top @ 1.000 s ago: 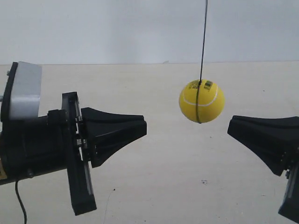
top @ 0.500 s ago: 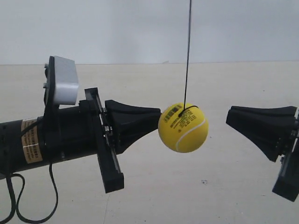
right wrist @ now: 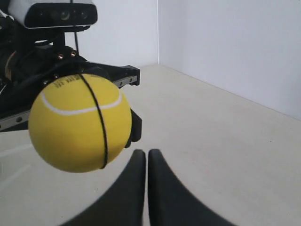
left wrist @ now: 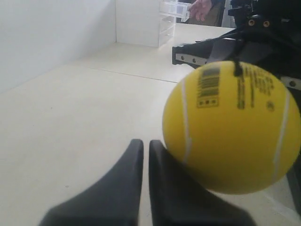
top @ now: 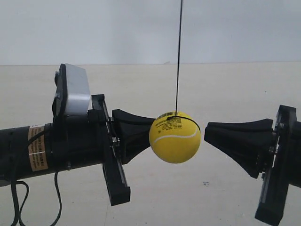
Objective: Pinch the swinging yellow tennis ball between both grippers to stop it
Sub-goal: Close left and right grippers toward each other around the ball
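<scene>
The yellow tennis ball (top: pixel 175 137) hangs on a thin black string (top: pixel 178 56) between both grippers. The arm at the exterior view's left, with the silver-grey box (top: pixel 75 89), is my left one. Its gripper (top: pixel 139 126) is shut, and the tip is partly hidden behind the ball. In the left wrist view the ball (left wrist: pixel 230 127) rests against one finger of the left gripper (left wrist: pixel 142 143). My right gripper (top: pixel 208 130) is shut and stops just short of the ball's other side. A small gap separates the ball (right wrist: pixel 80 122) from the right gripper (right wrist: pixel 142 153) in the right wrist view.
A beige tabletop (top: pixel 211 84) lies below, with a white wall (top: pixel 117 28) behind it. A black cable (top: pixel 16 202) hangs under the left arm. Clear plastic drawers (left wrist: pixel 171 12) and a person's hand (left wrist: pixel 202 9) show at the table's far end.
The ball swung from the exterior view's right toward the middle and dropped lower. Both arms closed in on it, the left one reaching the ball and the right one nearing it.
</scene>
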Controlling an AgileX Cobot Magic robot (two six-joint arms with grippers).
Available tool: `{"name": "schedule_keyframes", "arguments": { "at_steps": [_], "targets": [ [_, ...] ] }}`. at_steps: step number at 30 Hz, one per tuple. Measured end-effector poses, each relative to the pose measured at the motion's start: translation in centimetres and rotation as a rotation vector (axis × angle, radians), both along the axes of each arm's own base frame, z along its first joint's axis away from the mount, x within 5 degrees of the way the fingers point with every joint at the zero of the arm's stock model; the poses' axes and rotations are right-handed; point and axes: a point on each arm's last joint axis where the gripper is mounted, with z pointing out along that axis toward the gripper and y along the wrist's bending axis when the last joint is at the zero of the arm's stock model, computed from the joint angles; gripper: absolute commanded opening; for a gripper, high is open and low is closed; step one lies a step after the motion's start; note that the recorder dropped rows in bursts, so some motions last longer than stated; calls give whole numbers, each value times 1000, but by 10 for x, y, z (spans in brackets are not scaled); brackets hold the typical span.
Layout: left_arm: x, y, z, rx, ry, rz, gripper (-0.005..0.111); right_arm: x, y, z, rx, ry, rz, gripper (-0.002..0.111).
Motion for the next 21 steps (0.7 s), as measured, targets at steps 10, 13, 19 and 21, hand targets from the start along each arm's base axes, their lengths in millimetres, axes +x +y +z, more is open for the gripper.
{"name": "schedule_keyframes", "arguments": {
  "at_steps": [10,13,19,21],
  "targets": [
    [-1,2,-7,64,6,0,5,-3,1,1,2,-9,33,0],
    [-5,5,-11,79,22,1,5,-3,1,1,2,-10,34,0],
    [-15,15,-8,118,8,25,5,-3,2,1,5,-12,40,0],
    [-17,17,-2,117,-13,34,5,-4,2,1,9,-14,44,0]
  ]
}}
